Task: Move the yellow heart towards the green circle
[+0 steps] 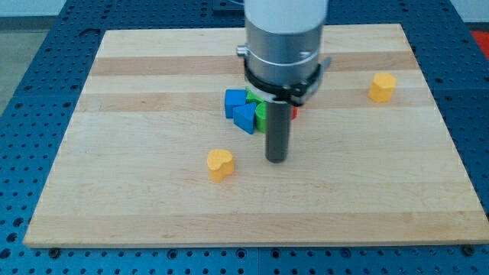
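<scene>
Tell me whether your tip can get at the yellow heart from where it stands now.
Probably yes. My tip stands just to the view's right of the yellow heart, with bare board between them. The blue blocks lie further toward the view's top, off that path.

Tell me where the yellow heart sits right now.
The yellow heart lies alone below centre, toward the view's left, just left of my tip and below-left of the blue blocks.

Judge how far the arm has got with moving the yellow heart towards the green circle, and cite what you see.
Done: nothing visible; the yellow heart lies apart from the cluster holding the green block, whose shape the arm partly hides. In hand: my tip rests to the view's right of the heart, not touching it, below the blue blocks. Left: the whole push, up and to the view's right. The yellow block far right plays no part.
</scene>
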You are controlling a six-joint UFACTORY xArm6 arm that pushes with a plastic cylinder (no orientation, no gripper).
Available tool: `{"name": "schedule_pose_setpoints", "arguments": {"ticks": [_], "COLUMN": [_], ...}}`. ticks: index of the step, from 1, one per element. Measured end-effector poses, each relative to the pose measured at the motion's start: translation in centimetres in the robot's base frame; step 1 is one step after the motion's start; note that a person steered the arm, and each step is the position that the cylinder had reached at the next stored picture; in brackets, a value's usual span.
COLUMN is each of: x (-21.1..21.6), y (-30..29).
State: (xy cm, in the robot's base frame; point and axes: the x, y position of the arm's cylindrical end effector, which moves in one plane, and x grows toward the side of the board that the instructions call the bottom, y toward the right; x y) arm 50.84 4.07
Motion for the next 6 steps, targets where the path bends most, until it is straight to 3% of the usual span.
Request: {"name": "schedule_pose_setpoints", "arguments": {"ticks": [1,2,3,4,6], "x": [5.1,7.7,7.7,4.1,0.8], "y": [1.7,-3.5,-11.5,-13.9,-0.2]}}
